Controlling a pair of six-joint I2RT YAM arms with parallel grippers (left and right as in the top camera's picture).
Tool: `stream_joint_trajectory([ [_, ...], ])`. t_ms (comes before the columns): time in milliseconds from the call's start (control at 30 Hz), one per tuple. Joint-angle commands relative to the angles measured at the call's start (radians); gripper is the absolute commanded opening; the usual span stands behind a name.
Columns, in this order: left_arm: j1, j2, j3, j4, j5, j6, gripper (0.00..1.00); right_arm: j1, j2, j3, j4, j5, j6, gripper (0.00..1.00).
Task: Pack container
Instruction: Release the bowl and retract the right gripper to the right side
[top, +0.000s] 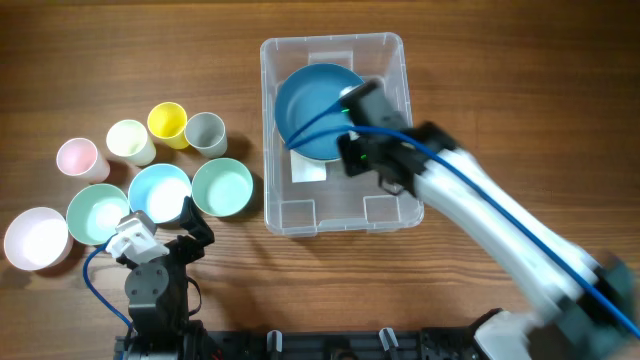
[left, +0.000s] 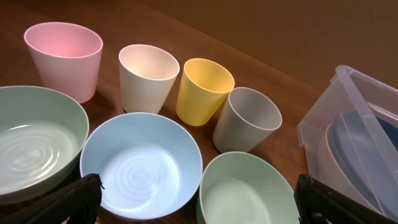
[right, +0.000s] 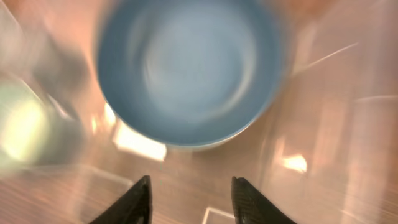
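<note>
Wooden table (top: 520, 90) | container (top: 340, 212) holds blue bowl (top: 310, 105) | cups (top: 167, 124), bowls (top: 222, 187) beside it | left jaws open | right jaws parted, empty

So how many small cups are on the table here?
4, in a row left of the container: pink cup farthest left, then cream cup, yellow cup, and grey cup nearest the container. None looks hidden.

Clear plastic container (top: 385, 215) with white label (top: 308, 168); deep blue bowl (top: 315, 100) inside. At its nine o'clock, pink cup (left: 62, 56), cream cup (left: 148, 74), yellow cup (left: 204, 87), grey cup (left: 247, 118); light-blue bowl (left: 142, 165), mint-green bowl (left: 37, 143) at its nine, second mint-green bowl (left: 245, 190) right of the light-blue one. Warm brown wood-grain table (left: 280, 37) underneath.
</note>
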Motion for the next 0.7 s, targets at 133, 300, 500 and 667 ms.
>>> stream_joint_trajectory([
  [133,0.004,-0.009,-0.002,0.003,0.016,0.008,1.0,-0.39,-0.33,0.027,-0.032,0.101,0.254,0.75],
  [300,0.004,-0.009,-0.002,0.003,0.016,0.008,1.0,-0.721,-0.322,0.027,-0.105,0.005,0.38,0.81],
  [500,0.004,-0.009,-0.002,0.017,0.016,0.008,1.0,-0.968,-0.171,0.027,-0.137,-0.097,0.457,0.94],
  [667,0.004,-0.009,-0.002,0.037,0.018,0.007,1.0,-0.993,-0.039,0.027,-0.144,-0.098,0.516,0.99],
])
